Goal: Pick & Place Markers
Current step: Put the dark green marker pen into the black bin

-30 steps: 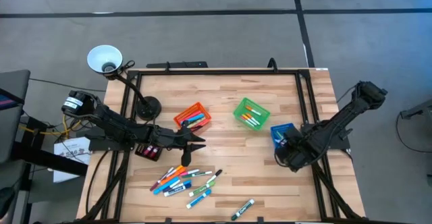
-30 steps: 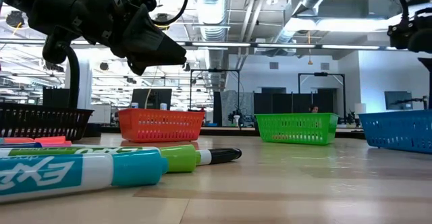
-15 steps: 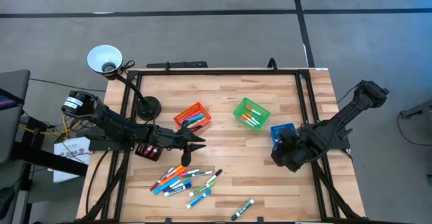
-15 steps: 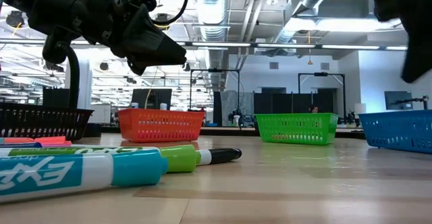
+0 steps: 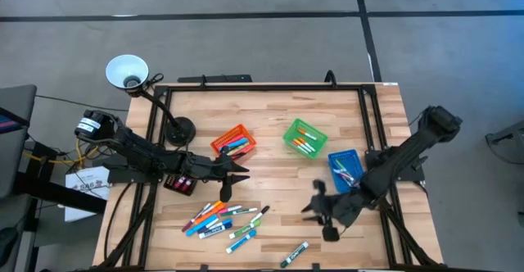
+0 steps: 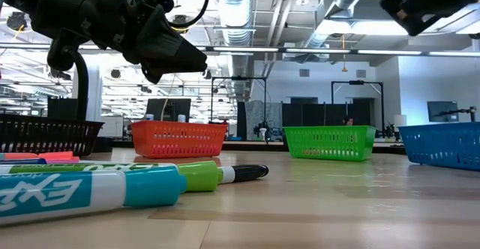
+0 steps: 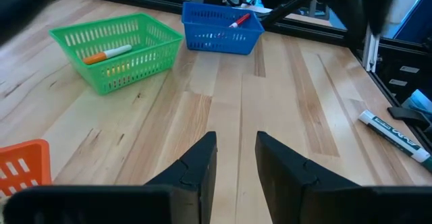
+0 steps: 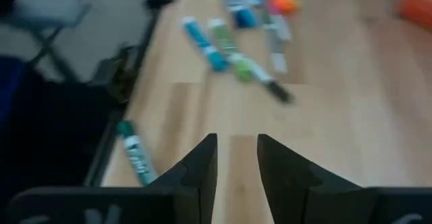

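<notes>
Over the worktop — right gripper near the markers, fingers parted, empty; left gripper likewise, waiting.

On the wooden table, the green bin sits between the orange bin and blue bin, a black bin and desk lamp farther off beyond the orange one.

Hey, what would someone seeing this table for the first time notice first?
Probably the loose heap of markers fanned across the near-left part of the wooden table, with one stray marker lying alone at the near edge. Next come the bright bins farther back: orange bin, green bin and blue bin, each holding markers. The right gripper hangs near the stray marker.
</notes>
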`<state>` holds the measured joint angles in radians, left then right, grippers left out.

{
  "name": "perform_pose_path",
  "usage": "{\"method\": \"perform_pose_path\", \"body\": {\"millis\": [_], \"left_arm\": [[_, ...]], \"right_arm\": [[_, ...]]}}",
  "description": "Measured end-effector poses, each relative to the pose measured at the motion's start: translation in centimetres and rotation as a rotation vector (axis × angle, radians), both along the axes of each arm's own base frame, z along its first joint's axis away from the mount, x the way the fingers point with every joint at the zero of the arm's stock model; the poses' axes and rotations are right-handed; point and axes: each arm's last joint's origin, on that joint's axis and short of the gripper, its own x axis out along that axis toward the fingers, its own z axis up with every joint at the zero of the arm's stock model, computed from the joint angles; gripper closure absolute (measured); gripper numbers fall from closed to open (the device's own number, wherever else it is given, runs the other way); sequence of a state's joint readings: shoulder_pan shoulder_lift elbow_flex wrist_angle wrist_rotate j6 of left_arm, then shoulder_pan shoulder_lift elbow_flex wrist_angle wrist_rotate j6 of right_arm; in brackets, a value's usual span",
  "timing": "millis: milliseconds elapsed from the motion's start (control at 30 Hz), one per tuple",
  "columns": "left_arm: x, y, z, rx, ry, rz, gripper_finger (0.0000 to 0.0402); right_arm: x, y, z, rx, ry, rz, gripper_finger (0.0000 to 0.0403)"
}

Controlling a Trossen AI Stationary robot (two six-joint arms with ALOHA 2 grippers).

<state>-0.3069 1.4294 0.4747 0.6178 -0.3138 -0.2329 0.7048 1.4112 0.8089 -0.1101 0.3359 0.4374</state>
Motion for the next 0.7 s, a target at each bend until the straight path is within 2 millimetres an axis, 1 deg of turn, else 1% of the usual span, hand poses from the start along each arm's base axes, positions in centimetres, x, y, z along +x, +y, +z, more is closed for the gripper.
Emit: {"method": "perform_pose_path", "body": {"millis": [167, 300, 467, 700], "left_arm": [[0.0, 0.0, 0.0, -0.007, 0.000, 0.002, 0.0302], [0.0, 0.0, 0.0, -0.010, -0.001, 0.003, 0.0302], [0.0, 0.0, 0.0, -0.011, -0.001, 0.004, 0.0302], [0.0, 0.0, 0.0, -0.011, -0.001, 0.003, 0.0302]], "right_arm": [[1.9, 2.0, -3.0, 0.009, -0.012, 0.122, 0.0292], [2.6, 3.5, -5.3, 0.013, -0.020, 0.215, 0.0282], [2.7, 5.2, -7.9, 0.024, -0.031, 0.255, 0.0277], [2.3, 6.7, -10.7, -0.031, -0.023, 0.323, 0.0279]]}}
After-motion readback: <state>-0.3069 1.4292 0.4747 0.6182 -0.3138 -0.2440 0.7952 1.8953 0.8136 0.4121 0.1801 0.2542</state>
